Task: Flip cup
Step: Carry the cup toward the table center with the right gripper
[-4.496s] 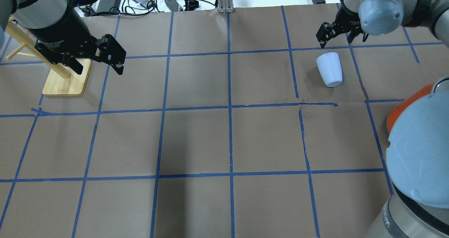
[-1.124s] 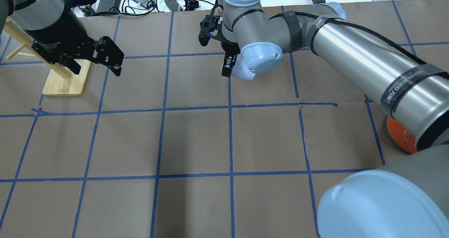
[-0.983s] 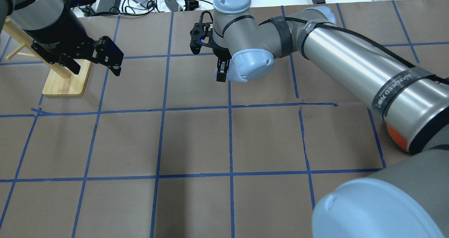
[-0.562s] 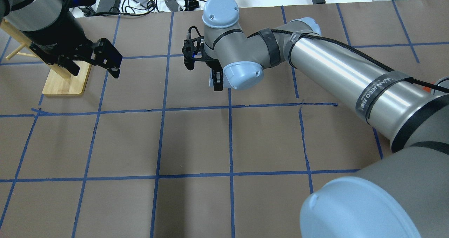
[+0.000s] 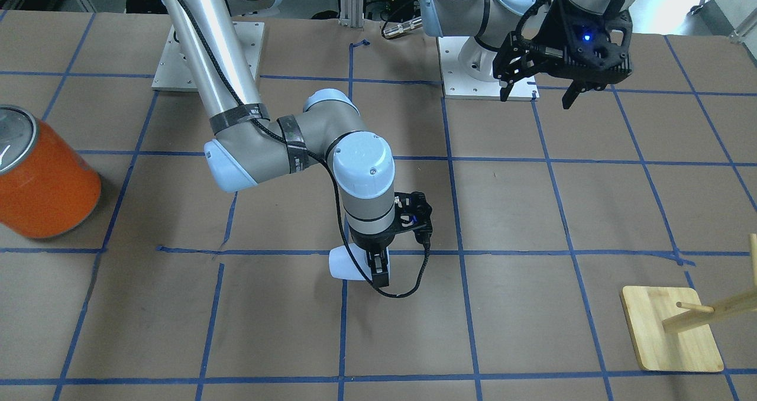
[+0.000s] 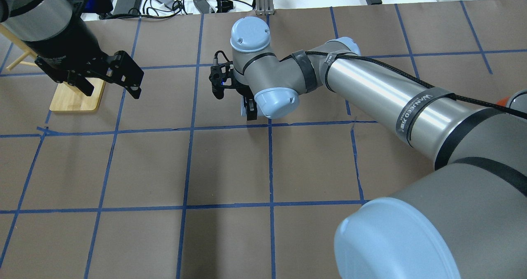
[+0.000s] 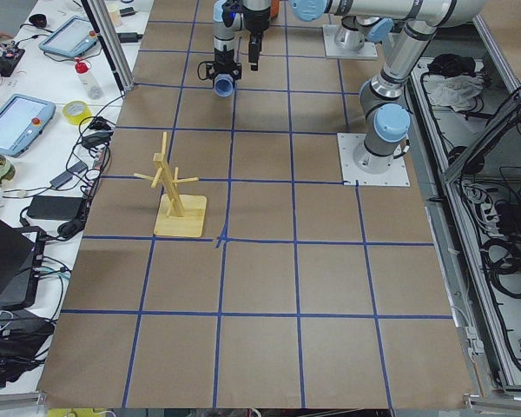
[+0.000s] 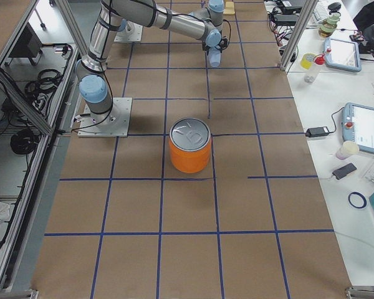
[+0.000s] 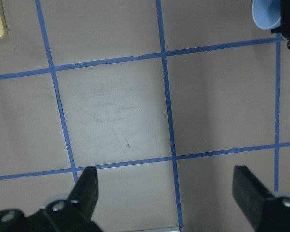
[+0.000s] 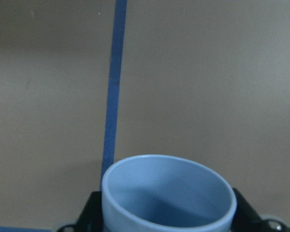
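Observation:
The pale blue-white cup (image 5: 345,264) is held on its side between the fingers of my right gripper (image 5: 371,269), close over the brown paper near the table's middle. Its base points to the front-facing view's left. The right wrist view looks into its blue-tinted mouth (image 10: 166,193), with a finger (image 10: 89,212) on either side. In the overhead view the wrist hides nearly all of the cup, and both grippers show. My left gripper (image 6: 112,90) hangs open and empty above the table at the far left. The left wrist view shows the cup's mouth (image 9: 267,12) at its top right.
A large orange can (image 5: 41,182) with a silver top stands on the robot's right side of the table. A wooden peg rack on a square base (image 5: 671,330) stands at the far left (image 6: 76,100). Cables and adapters (image 6: 164,1) lie beyond the far edge.
The cup lay on its side at the far right. My right gripper now holds it and has carried it left to the middle, still drifting left and nearer. The left gripper barely moved.

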`<act>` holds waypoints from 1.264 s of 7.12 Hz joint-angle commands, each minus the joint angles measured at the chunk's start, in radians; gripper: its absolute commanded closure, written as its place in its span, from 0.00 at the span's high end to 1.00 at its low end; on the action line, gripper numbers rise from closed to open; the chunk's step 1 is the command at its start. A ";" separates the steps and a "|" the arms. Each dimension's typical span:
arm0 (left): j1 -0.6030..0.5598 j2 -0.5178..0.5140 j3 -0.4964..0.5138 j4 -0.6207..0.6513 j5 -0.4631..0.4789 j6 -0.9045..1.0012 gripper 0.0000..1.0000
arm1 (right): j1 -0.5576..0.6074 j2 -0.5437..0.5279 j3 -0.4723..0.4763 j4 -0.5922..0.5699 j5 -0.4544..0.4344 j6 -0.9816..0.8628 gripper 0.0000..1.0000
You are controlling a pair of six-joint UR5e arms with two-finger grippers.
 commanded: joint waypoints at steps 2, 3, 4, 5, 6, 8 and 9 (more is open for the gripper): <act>0.000 0.000 -0.001 -0.011 -0.029 0.000 1.00 | 0.006 0.010 0.006 -0.010 0.007 0.050 0.86; 0.000 0.000 -0.001 -0.017 -0.035 0.000 1.00 | 0.006 0.016 0.008 -0.009 0.004 0.079 0.89; 0.002 0.000 -0.001 -0.019 -0.035 0.000 1.00 | 0.006 0.016 0.008 -0.006 0.014 0.078 0.95; 0.002 0.000 -0.001 -0.017 -0.035 0.000 1.00 | 0.006 0.016 0.008 -0.003 0.016 0.077 1.00; 0.003 -0.001 -0.001 -0.019 -0.020 0.000 1.00 | 0.006 0.013 0.006 0.002 0.017 0.077 1.00; 0.006 -0.003 -0.001 -0.004 -0.023 0.023 1.00 | 0.005 -0.064 0.003 0.069 0.017 0.077 1.00; 0.006 0.000 0.002 -0.004 -0.018 0.032 1.00 | 0.005 -0.117 0.005 0.106 0.016 0.080 1.00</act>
